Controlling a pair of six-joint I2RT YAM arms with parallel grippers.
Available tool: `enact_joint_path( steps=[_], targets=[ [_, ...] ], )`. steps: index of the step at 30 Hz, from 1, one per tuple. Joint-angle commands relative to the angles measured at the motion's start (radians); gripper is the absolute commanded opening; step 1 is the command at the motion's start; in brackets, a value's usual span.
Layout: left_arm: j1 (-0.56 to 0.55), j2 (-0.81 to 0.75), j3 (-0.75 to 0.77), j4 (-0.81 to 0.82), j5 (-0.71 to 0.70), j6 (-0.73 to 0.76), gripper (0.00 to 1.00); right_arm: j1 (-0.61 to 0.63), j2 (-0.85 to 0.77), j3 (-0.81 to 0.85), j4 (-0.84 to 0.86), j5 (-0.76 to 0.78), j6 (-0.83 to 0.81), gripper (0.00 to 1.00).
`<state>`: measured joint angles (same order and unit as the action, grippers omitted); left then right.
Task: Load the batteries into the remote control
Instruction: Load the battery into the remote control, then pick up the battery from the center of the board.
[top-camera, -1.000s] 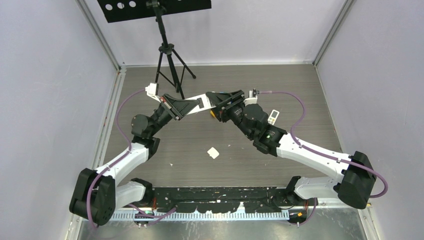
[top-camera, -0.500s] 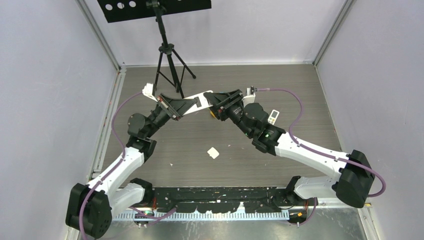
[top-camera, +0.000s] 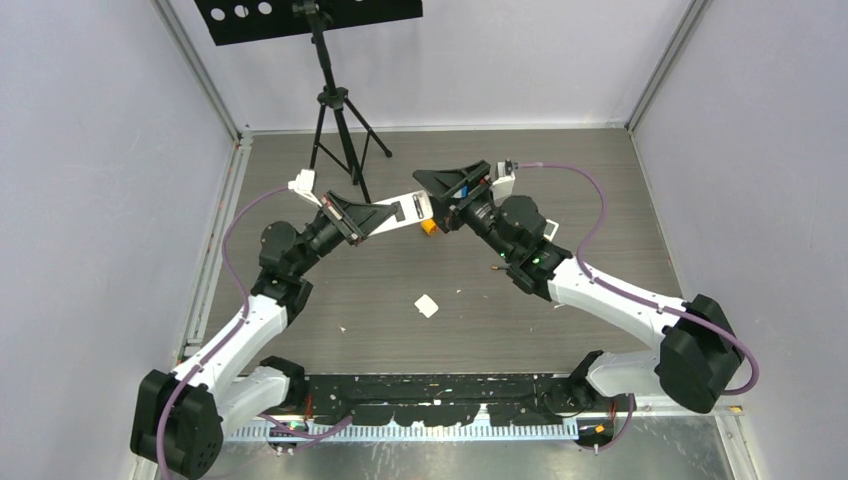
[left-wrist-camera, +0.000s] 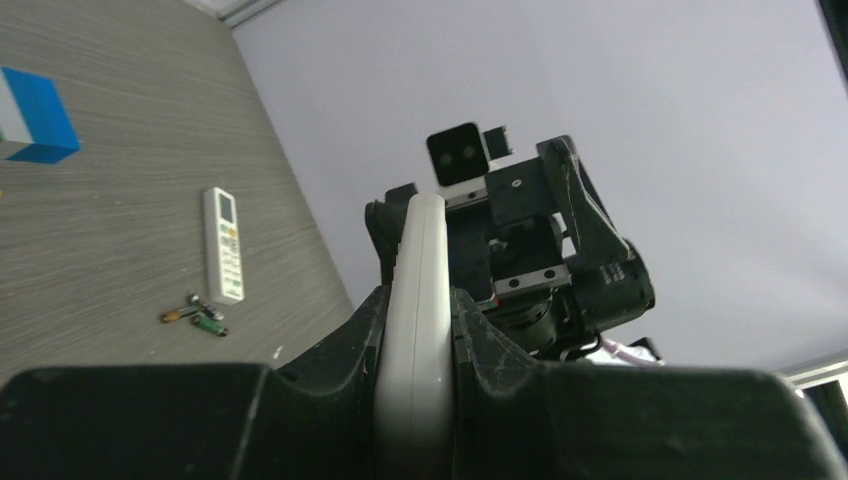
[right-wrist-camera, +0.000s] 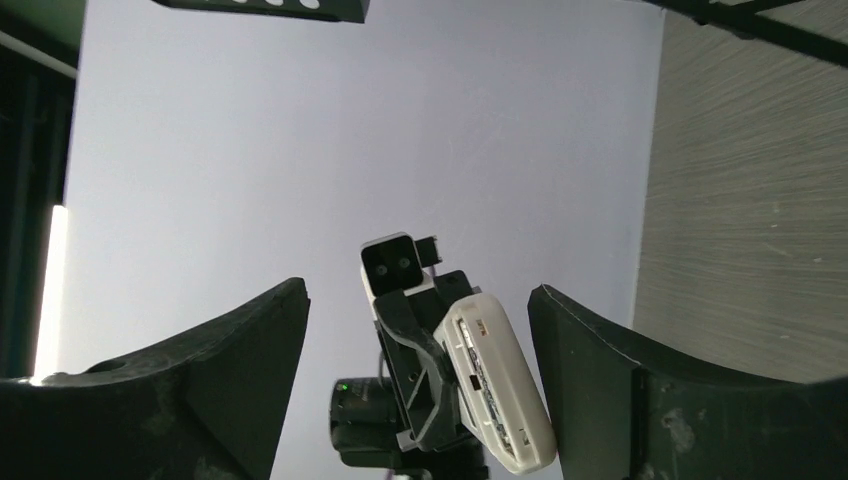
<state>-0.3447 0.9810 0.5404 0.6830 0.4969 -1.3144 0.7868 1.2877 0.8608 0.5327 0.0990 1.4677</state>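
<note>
Above the table (top-camera: 600, 170), left jaws clamp the white remote (left-wrist-camera: 418, 330), right jaws stand apart, batteries (left-wrist-camera: 205, 322) lie below.

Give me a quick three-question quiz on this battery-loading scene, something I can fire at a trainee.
1. Short answer: which gripper holds the white remote control?
2. True or false: the right gripper is open, with nothing between its fingers.
3. Multiple choice: the batteries are
A. between the right gripper's fingers
B. on the table beside a second remote
C. on top of the held remote

Key: 1 the left gripper; 2 true; 3 B.
</note>
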Motion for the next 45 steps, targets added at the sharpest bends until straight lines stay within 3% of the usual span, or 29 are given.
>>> enact_joint_path(
  steps=[1, 3, 5, 8, 10, 13, 16, 20, 24, 30, 42, 45],
  targets=[
    [0.009, -0.041, 0.052, -0.149, 0.012, 0.190, 0.00, -0.090, -0.077, -0.019, 0.066, -0.224, -0.142, 0.85],
    [0.009, -0.066, 0.040, -0.175, 0.002, 0.227, 0.00, -0.153, -0.130, -0.023, -0.054, -0.326, -0.243, 0.82],
    [0.009, -0.093, 0.039, -0.209, 0.005, 0.270, 0.00, -0.234, -0.189, 0.029, -0.404, -0.358, -0.410, 0.79],
    [0.009, -0.136, 0.059, -0.351, 0.003, 0.391, 0.00, -0.253, -0.230, 0.147, -0.915, -0.093, -0.675, 0.78],
    [0.009, -0.156, 0.064, -0.407, -0.001, 0.446, 0.00, -0.257, -0.212, 0.179, -1.073, 0.047, -0.790, 0.74],
    [0.009, -0.167, 0.063, -0.427, 0.017, 0.487, 0.00, -0.262, -0.149, 0.184, -1.186, 0.126, -0.843, 0.70],
    [0.009, -0.164, 0.060, -0.417, 0.049, 0.498, 0.00, -0.270, -0.063, 0.171, -1.206, 0.156, -0.809, 0.61],
    [0.009, -0.158, 0.052, -0.418, 0.058, 0.500, 0.00, -0.270, 0.063, 0.179, -1.171, 0.086, -0.754, 0.49],
    [0.009, -0.140, 0.012, -0.393, 0.048, 0.457, 0.00, -0.268, 0.192, 0.173, -1.103, 0.021, -0.691, 0.43],
    [0.009, -0.113, -0.026, -0.348, 0.078, 0.432, 0.00, -0.267, 0.283, 0.169, -1.109, 0.134, -0.558, 0.44],
    [0.009, -0.110, -0.046, -0.322, 0.103, 0.426, 0.00, -0.271, 0.320, 0.100, -1.057, 0.147, -0.350, 0.46],
    [0.009, -0.114, -0.045, -0.327, 0.106, 0.431, 0.00, -0.271, 0.319, 0.077, -1.035, 0.153, -0.265, 0.51]
  ],
)
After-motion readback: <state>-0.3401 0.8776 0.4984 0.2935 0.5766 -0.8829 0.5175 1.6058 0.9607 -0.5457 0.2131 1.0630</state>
